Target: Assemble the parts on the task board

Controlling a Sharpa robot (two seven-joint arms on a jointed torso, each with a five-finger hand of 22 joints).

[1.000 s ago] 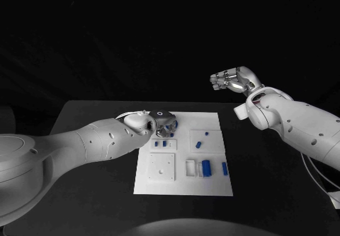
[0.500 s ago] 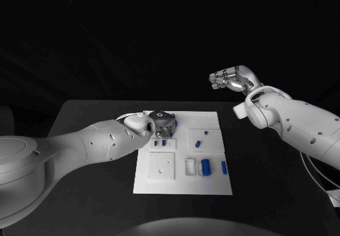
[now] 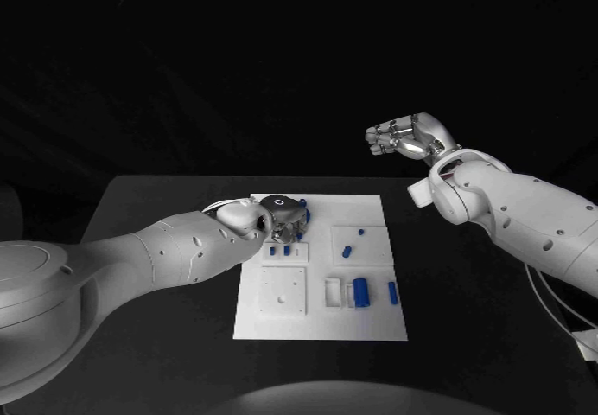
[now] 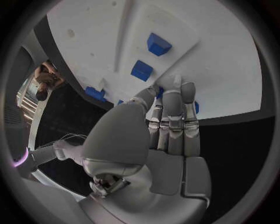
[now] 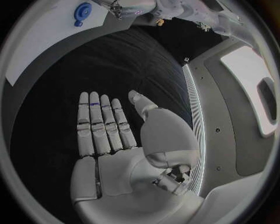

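The white task board lies in the middle of the black table. My left hand is down on its far left corner. Its straight fingers and thumb close round a blue part, whose blue shows on both sides of them. Two blue blocks stand in the board just beyond the fingertips. More blue parts sit across the board. My right hand is raised high beyond the table's far right, flat and holding nothing.
A white square plate and a white block sit on the board's near half. A round blue part shows near the board's edge. Bare black table surrounds the board on all sides.
My left hand has edged slightly toward the board's near edge, still down on the same corner. The right hand stays raised in about the same place.
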